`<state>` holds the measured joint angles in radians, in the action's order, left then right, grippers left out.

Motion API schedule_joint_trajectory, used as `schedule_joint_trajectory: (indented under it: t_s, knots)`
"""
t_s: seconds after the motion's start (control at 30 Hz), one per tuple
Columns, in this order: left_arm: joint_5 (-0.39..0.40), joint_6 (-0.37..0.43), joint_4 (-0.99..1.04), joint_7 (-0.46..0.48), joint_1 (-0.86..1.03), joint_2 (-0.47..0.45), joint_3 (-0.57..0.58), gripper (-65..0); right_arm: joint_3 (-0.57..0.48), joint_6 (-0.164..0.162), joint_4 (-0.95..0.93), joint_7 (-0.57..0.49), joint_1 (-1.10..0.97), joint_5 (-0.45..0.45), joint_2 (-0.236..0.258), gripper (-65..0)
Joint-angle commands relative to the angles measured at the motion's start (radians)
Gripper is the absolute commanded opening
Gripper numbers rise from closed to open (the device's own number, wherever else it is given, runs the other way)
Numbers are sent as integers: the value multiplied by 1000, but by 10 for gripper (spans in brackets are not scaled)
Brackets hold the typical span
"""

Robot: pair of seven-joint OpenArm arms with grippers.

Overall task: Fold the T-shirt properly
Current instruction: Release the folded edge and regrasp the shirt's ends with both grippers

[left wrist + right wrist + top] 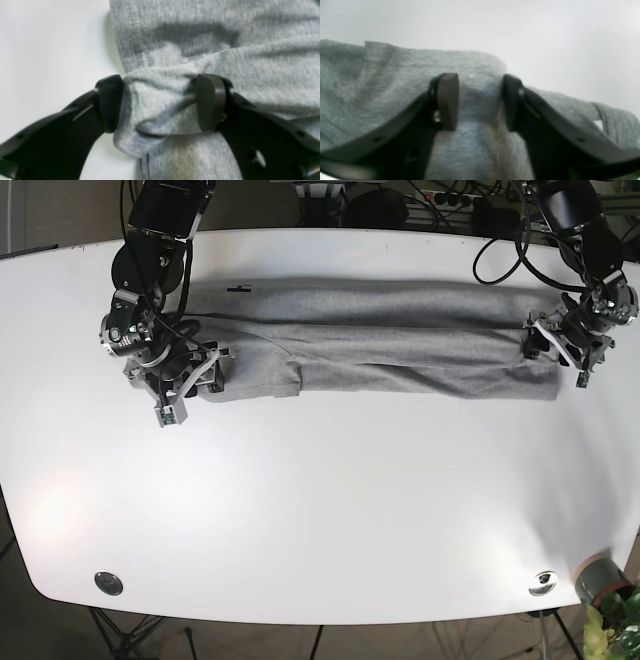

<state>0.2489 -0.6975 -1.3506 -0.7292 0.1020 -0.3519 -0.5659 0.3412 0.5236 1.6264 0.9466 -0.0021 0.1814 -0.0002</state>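
- The left gripper (160, 102) has its two dark pads on either side of a bunched fold of grey fabric, part open and not squeezing it; in the base view this gripper (562, 338) sits at the shirt's end nearest the worktop's right edge.
- The right gripper (480, 102) also straddles a raised hump of the cloth, its pads still apart around the fabric, so it does not grip the shirt yet; in the base view it (185, 375) is at the shirt's other end, near the worktop's left edge.
- The T-shirt (380, 345) is grey and lies stretched in a long, narrow band across the far half of the white worktop (330, 510), running from left to right between the two grippers.
- Lengthwise folds run along the band, and a sleeve flap (262, 372) lies on its near side towards the left end.
- A small dark mark (237, 288) shows at the shirt's far edge on the left.
- Two round silver fittings (108, 583) sit near the worktop's front corners.
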Motion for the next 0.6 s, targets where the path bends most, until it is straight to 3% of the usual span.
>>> schedule_joint_trajectory:
  t_s: [0.0,0.4,0.47,0.57]
  knots:
    - [3,-1,-13,7,-6,-19,-6,-224,2,3,12,-2,17,13,4,-430]
    - [3,-1,-14,7,-6,-19,-6,-224,3,5,-15,10,18,13,4,-257]
    - [3,-1,-14,7,-6,-19,-6,-224,3,10,-15,10,17,13,4,-271]
    - [3,-1,-14,7,-6,-19,-6,-224,3,13,-19,10,17,13,4,-380]
